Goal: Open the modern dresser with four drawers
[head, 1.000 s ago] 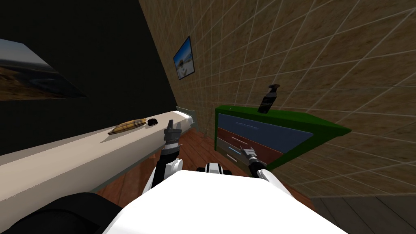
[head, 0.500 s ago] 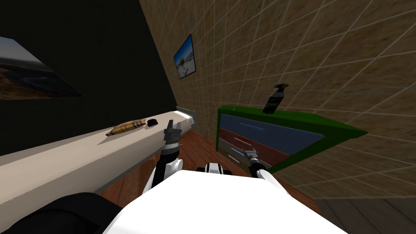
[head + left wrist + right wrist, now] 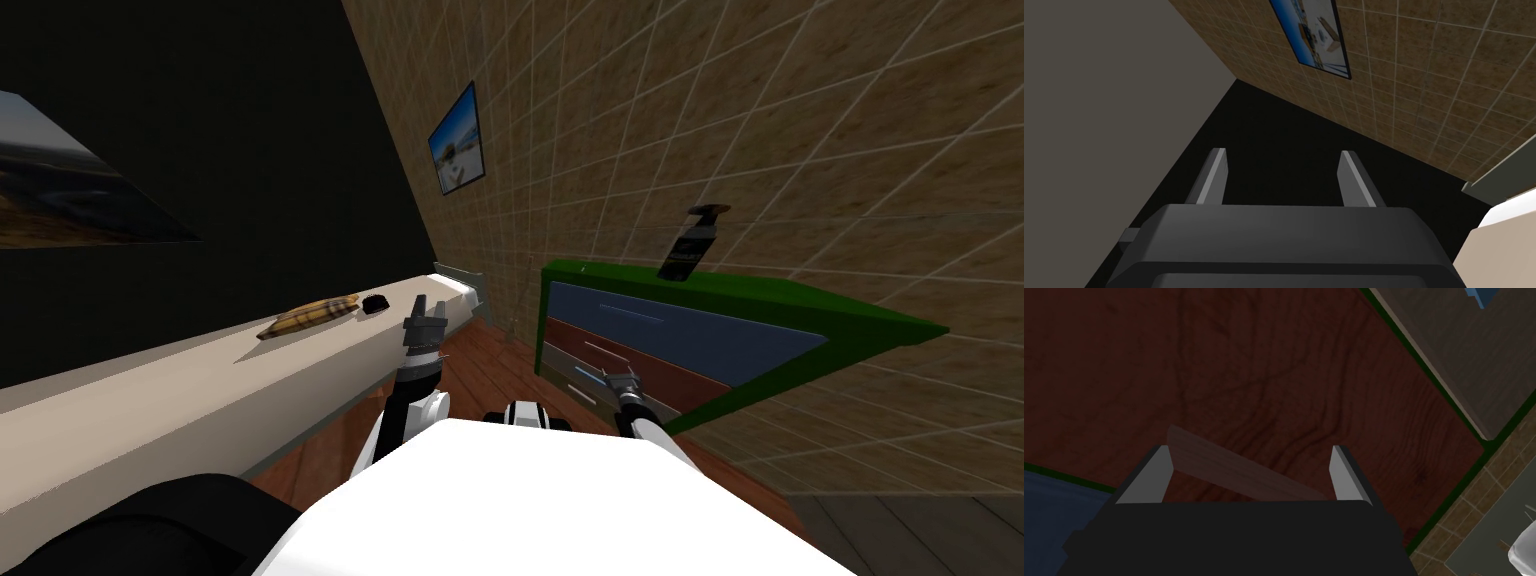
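While the right gripper (image 3: 1250, 450) stands with its two fingers apart, a thin reddish handle (image 3: 1234, 473) runs slantwise across the gap between them. One end is close to one fingertip and the other end is near the root of the other finger. I cannot tell if the fingers touch it, and they do not squeeze it.

This handle belongs to the red-brown drawer (image 3: 1249, 363). On one side of this drawer is a blue drawer (image 3: 1049, 508) and on the other side a grey drawer (image 3: 1464, 353), with narrow green strips between them. In the head view the dresser (image 3: 760, 290) is a green box against the tiled wall, to my front right. A dark bottle (image 3: 690, 245) stands on its top.

I judge the drawer to be stiff and to slide only straight out of the frame. Its weight depends on what is inside, which I cannot see. The handle looks rigid but thin, and the smooth blade fingers may slip on it. I would therefore take hold at the middle of the bar and pull evenly, without a jerk, so the bottle does not rock.

The left gripper (image 3: 1283, 155) is also spread wide and holds nothing. It is raised in front of me, well apart from the dresser.
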